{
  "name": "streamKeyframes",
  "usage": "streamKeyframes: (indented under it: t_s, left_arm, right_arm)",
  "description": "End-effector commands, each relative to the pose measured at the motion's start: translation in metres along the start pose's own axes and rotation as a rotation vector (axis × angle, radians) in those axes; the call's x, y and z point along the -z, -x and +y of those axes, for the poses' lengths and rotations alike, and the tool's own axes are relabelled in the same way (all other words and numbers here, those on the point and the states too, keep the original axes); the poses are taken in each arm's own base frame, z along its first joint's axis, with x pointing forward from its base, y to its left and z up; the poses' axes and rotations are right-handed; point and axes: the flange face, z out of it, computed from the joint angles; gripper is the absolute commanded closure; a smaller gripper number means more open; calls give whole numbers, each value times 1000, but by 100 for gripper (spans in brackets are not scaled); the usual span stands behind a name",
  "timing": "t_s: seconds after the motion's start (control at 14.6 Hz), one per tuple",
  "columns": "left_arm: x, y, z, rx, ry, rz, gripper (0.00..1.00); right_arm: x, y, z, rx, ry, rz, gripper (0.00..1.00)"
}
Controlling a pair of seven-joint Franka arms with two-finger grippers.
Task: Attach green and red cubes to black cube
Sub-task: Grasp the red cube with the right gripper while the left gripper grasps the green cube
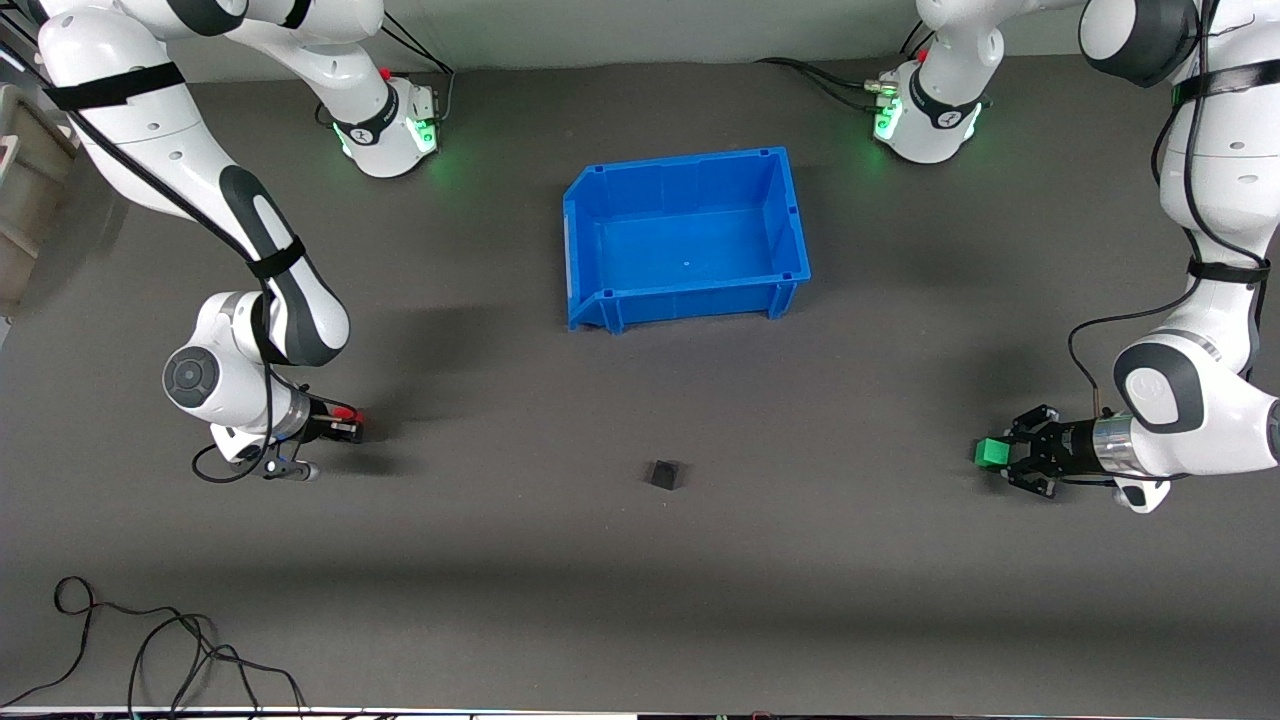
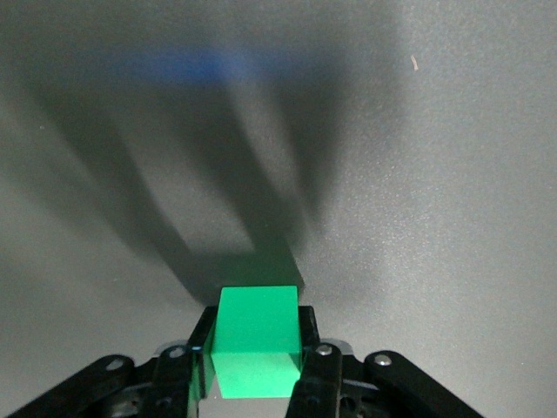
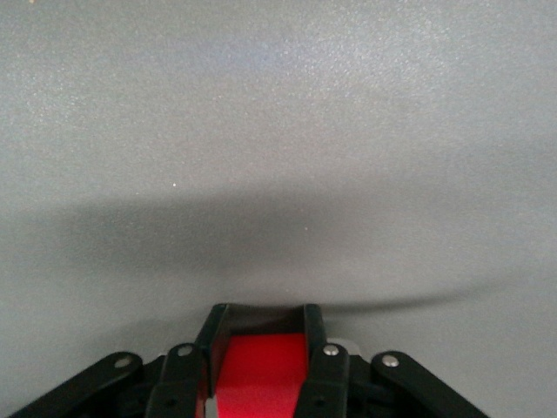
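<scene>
The black cube (image 1: 664,474) sits on the grey mat, nearer to the front camera than the blue bin (image 1: 685,300). My left gripper (image 1: 990,454) is shut on the green cube (image 1: 992,452) just over the mat at the left arm's end of the table; the green cube also shows between the fingers in the left wrist view (image 2: 257,335). My right gripper (image 1: 356,421) is shut on the red cube (image 1: 350,414) low over the mat at the right arm's end; the red cube fills the gap between the fingers in the right wrist view (image 3: 261,374).
The blue bin holds nothing and stands mid-table toward the arms' bases. Loose black cables (image 1: 150,650) lie at the near edge toward the right arm's end. A beige box (image 1: 25,190) stands off the mat's edge by the right arm.
</scene>
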Motion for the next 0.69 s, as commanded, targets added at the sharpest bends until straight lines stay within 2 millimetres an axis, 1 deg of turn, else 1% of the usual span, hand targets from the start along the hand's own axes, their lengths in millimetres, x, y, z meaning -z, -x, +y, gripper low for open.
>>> streamKeyframes:
  t_s: [0.0,0.14,0.27,0.34,0.48,0.55,0.62]
  left_arm:
    - [11,7,-3,0,5,-13,79]
    - [22,12,2,-1,3,-25,79]
    - [40,19,9,37,7,-32,79]
    - [52,24,13,77,11,-34,79]
    - [66,32,17,174,21,-32,79]
    - [67,38,20,217,29,-28,79]
    - [67,46,24,260,34,-23,79]
  right_arm:
    - [-7,7,-2,-44,-17,0,100]
    - [-5,7,-2,-64,-27,-5,100]
    - [-2,5,-6,-65,-29,-2,100]
    - [-1,5,-6,-109,-33,-2,100]
    - [2,6,-9,-296,-58,-10,100]
    - [2,7,-18,-373,-64,-21,100]
    - [5,7,-32,-448,-74,-22,100]
